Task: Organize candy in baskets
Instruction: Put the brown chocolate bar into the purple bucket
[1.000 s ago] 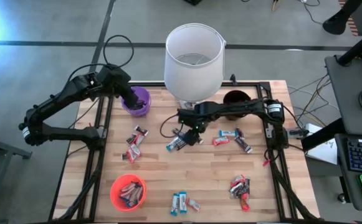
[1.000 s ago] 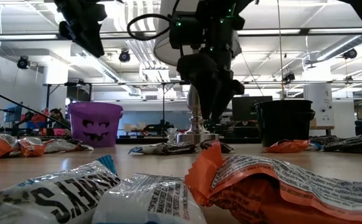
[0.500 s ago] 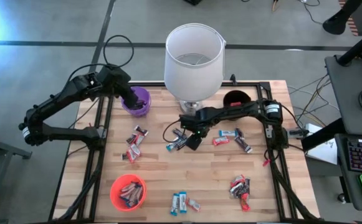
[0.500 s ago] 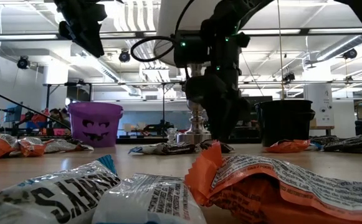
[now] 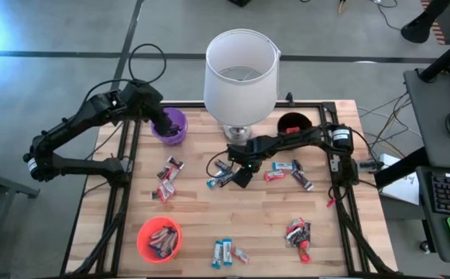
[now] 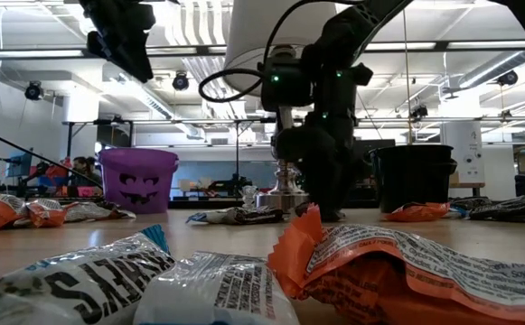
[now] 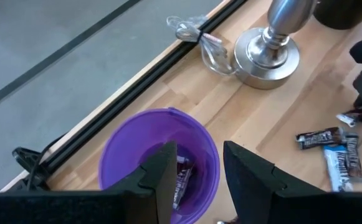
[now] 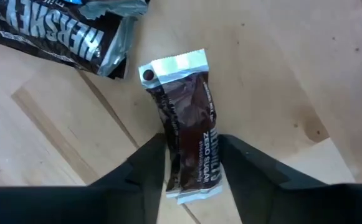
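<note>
Dark brown bar (image 8: 187, 149) is straddled at its near end by right claw (image 8: 193, 171), fingers spread, not yet pinching; light, crinkly, slippery wrapper. Left claw (image 7: 196, 171) spread, empty, above purple basket (image 7: 131, 140).

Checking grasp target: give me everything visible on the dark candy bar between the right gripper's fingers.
The dark candy bar is a small bar in a shiny dark brown wrapper with white lettering and a crimped silvery end. It lies flat on the wooden table, its far end sticking out past the fingers of the right gripper, which straddle its near end. Another dark wrapper lies close by, apart from it.
</note>
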